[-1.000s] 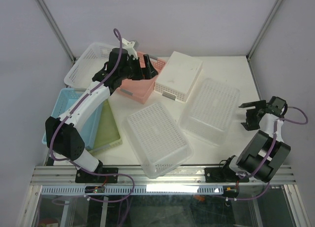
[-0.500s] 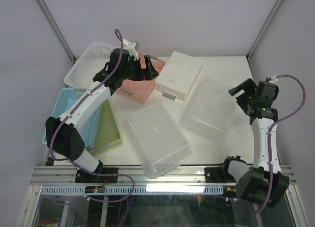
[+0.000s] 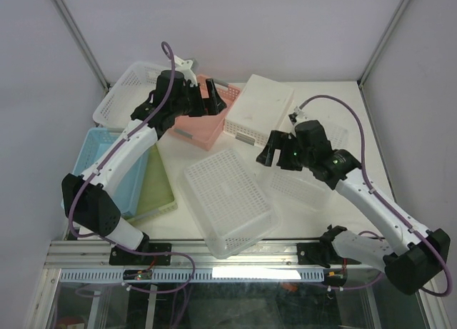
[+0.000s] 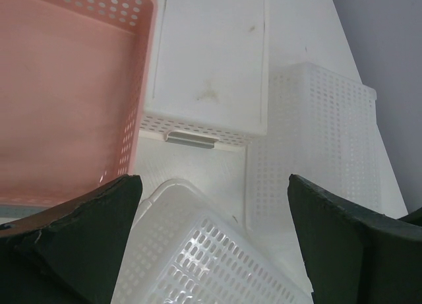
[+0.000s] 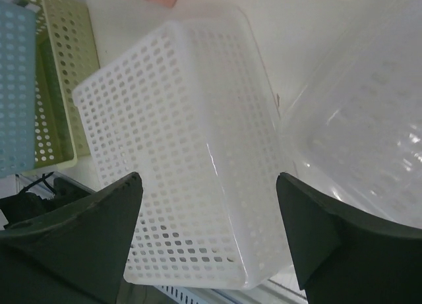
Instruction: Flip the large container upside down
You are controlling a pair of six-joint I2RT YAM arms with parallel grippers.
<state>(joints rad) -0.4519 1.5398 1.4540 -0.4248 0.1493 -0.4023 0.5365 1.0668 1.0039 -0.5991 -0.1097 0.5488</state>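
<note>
**A:** Bench note. Where does the large container (image 3: 228, 200) sit?

**B:** Front centre of the table (image 3: 335, 100), lying on a diagonal. It is the white perforated one, and its flat holed face looks to be uppermost. The clear container (image 5: 369, 119) lies just beside it on the right. The green basket (image 3: 158, 193) is near its left side, next to the blue basket (image 3: 100, 154).

**A:** Right gripper?

**B:** The right gripper (image 3: 275, 156) hangs over the seam between the large container and the clear one. Its fingers are spread wide with nothing between them. It touches nothing below.

**A:** Left gripper?

**B:** The left gripper (image 3: 218, 100) is at the back, over the pink basket (image 3: 200, 125) and near the white box (image 3: 258, 109). Its fingers are fully apart and hold nothing.
</note>
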